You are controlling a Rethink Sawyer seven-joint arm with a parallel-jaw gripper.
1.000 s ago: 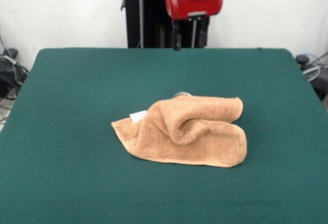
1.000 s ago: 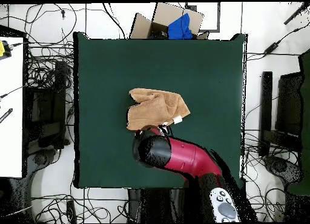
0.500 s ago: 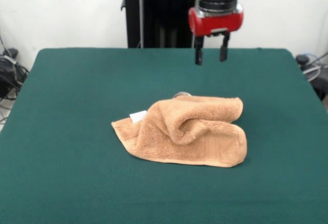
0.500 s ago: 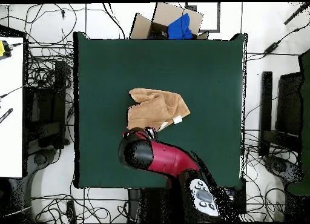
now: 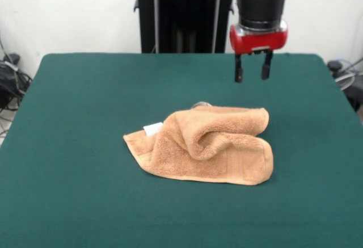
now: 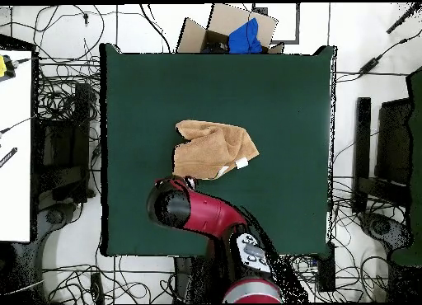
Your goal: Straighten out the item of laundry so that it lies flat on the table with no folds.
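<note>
- While the towel [image 5: 207, 144] lies crumpled near the middle of the table [image 5: 74, 117], the gripper [image 5: 250, 73] hangs in the air above and behind the towel's right end in the front view, touching nothing.
- The gripper's two dark fingers [image 5: 239, 74] point straight down with a clear gap between them, spread apart and holding nothing.
- Above the fingers sits a red collar, then a black cylinder of the arm [image 5: 261, 4], then a red part rising out of the top of the front view.
- The towel is folded over itself: an upper layer rolls up into a rounded hump on the right, and a flatter lower layer spreads out toward the left and front.
- A woven band runs along the front lower edge of the towel.
- A small white tag [image 5: 152, 129] shows at the towel's left rear edge in the front view; a second tag may be beside it, but I cannot tell from here.
- From overhead, the towel [image 6: 213, 150] is an uneven folded shape with the white tag [image 6: 242, 163] at its lower right corner.
- In the overhead view, the red and black arm [image 6: 198, 215] covers the gripper, its round black end just below the towel's lower left edge.
- Cables lie tangled on the floor around the table, and a cardboard box [image 6: 227, 28] with something blue in it stands beyond the table's top edge in the overhead view.
</note>
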